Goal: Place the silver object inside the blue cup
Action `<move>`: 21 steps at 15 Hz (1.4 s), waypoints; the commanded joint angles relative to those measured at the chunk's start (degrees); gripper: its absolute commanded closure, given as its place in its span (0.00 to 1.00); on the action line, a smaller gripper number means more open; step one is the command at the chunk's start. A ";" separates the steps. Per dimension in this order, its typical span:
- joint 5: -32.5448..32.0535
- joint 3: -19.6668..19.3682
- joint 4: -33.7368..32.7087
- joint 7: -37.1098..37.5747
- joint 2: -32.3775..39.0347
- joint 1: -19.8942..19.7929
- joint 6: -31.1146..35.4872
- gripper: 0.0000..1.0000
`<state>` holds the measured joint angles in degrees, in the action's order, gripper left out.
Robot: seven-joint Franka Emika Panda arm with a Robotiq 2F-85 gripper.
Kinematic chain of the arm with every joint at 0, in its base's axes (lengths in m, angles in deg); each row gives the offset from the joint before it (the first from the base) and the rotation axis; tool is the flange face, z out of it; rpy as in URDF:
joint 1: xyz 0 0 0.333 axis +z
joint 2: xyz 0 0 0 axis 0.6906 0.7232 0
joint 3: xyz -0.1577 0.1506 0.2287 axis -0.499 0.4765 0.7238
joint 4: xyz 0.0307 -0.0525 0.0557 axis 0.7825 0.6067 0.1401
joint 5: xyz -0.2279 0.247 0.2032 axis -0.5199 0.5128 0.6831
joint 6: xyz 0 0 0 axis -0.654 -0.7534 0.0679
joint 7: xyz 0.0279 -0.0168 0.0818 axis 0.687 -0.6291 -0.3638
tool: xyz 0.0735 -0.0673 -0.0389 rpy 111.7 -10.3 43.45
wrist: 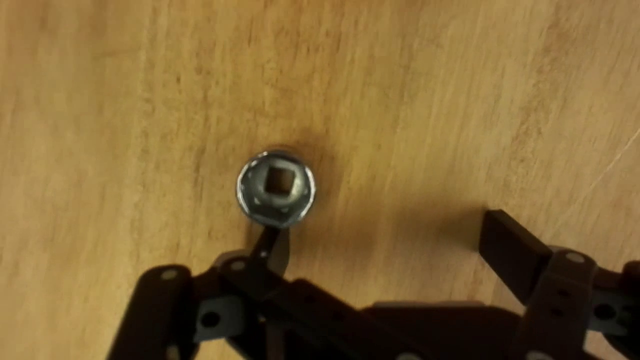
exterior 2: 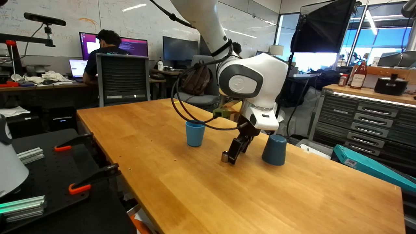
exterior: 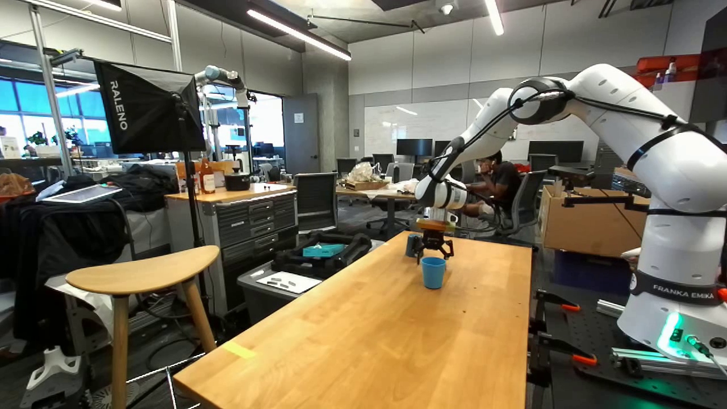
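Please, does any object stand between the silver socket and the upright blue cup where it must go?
In an exterior view, nothing visible stands between the silver socket and the upright blue cup; the upside-down dark-blue cup is beyond the gripper, off that path.

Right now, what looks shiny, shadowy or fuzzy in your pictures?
Wrist view: a bit blurry all over, with a soft shadow on the table near one finger of the dark gripper, and a bright glint around the rim of the silver socket. Both exterior views: parts of the windows are washed out white, and bright streaks shine on the whiteboard.
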<state>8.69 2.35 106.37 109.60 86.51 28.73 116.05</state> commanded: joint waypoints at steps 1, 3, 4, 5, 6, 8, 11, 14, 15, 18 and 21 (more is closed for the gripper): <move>4.12 1.49 -0.15 1.28 -0.55 -1.38 -7.74 0.00; 5.70 1.31 1.16 1.29 -1.62 -1.44 -9.97 0.00; 6.33 1.16 1.54 1.29 -1.89 -1.42 -10.91 0.00; 6.96 1.07 1.95 1.29 -2.18 -1.48 -11.84 0.00; 7.57 1.02 2.36 1.35 -2.46 -1.54 -12.80 0.00; 8.79 0.89 3.69 1.24 -3.43 -1.46 -14.57 0.00; 10.42 0.85 5.43 0.01 -4.26 -0.98 -14.87 0.25; 12.05 0.85 6.90 -1.65 -5.29 -0.48 -12.81 0.41; 12.65 0.81 7.02 -1.79 -5.56 -0.48 -13.01 0.49; 12.88 0.36 7.65 -1.38 -6.21 -0.03 -13.38 0.72; 12.68 0.08 7.47 -0.97 -5.96 -0.04 -13.85 0.34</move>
<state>19.89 2.85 112.19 109.30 82.28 28.35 102.40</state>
